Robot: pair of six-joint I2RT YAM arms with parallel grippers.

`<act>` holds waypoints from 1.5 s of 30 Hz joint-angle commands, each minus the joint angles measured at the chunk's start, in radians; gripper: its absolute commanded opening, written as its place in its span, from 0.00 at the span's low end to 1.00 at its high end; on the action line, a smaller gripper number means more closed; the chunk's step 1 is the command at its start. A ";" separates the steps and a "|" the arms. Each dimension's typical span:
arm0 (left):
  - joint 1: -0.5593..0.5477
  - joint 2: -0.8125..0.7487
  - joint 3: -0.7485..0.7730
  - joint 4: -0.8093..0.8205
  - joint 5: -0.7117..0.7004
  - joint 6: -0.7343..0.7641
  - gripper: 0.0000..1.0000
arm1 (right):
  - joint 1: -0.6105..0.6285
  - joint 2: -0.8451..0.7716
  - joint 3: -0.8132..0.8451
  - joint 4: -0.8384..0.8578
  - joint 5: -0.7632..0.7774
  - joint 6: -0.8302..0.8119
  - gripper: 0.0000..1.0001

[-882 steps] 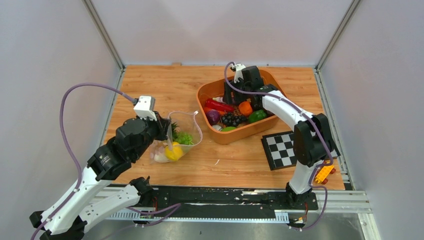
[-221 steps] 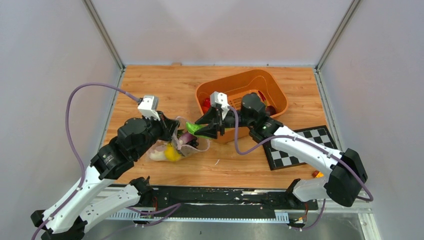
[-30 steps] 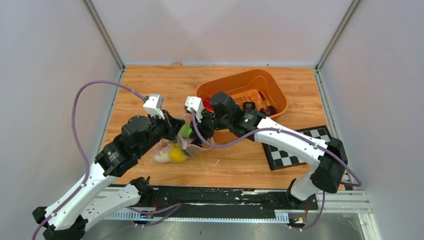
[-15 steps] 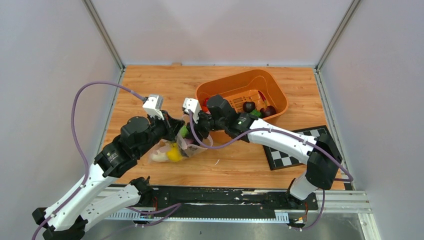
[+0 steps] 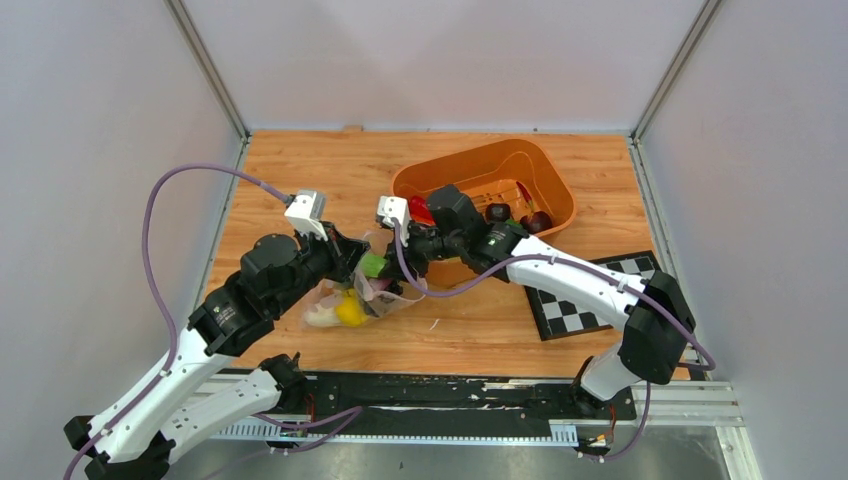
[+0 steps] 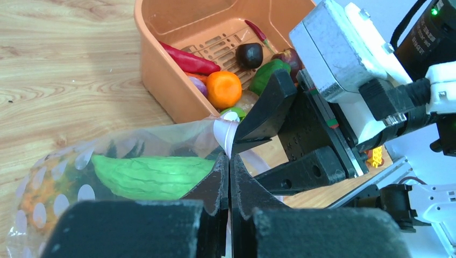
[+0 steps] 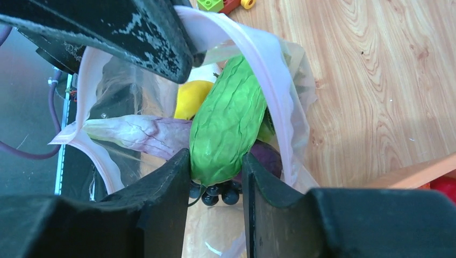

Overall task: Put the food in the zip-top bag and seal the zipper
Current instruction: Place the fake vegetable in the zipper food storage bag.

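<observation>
The zip-top bag [image 5: 345,300] lies left of centre, holding a yellow lemon [image 7: 193,97], dark grapes [image 7: 218,194] and a purple piece [image 7: 266,156]. My left gripper [image 6: 229,158] is shut on the bag's mouth edge, lifting the pinkish zipper [image 7: 269,70] so the mouth stands open. My right gripper [image 7: 216,158] is shut on a wrinkled green vegetable [image 7: 228,123], whose far end reaches through the mouth into the bag [image 6: 64,177]. From above, both grippers meet at the mouth, the green vegetable [image 5: 373,265] between them.
The orange tub [image 5: 560,195] stands behind the right arm with an orange [image 6: 223,88], a red chilli [image 6: 188,59] and dark and green pieces inside. A checkerboard mat [image 5: 590,295] lies at the right. Small toy blocks [image 7: 220,4] sit near the front rail.
My right gripper pushed left into the bag's mouth, then drew back slightly to the right, the green vegetable still between its fingers. The left gripper kept its hold on the bag's edge.
</observation>
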 commanded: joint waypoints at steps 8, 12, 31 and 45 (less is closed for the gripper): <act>-0.001 0.003 0.012 0.083 0.026 0.003 0.01 | -0.047 -0.027 0.008 0.123 -0.261 0.087 0.24; -0.001 0.003 0.012 0.097 0.055 0.011 0.01 | -0.048 0.032 0.078 0.019 -0.283 0.057 0.28; -0.001 -0.009 0.007 0.147 0.099 0.011 0.01 | -0.028 0.135 0.145 -0.002 0.014 0.120 0.43; -0.001 -0.031 0.006 0.116 0.031 0.003 0.01 | -0.046 -0.025 0.044 0.048 -0.149 0.103 0.34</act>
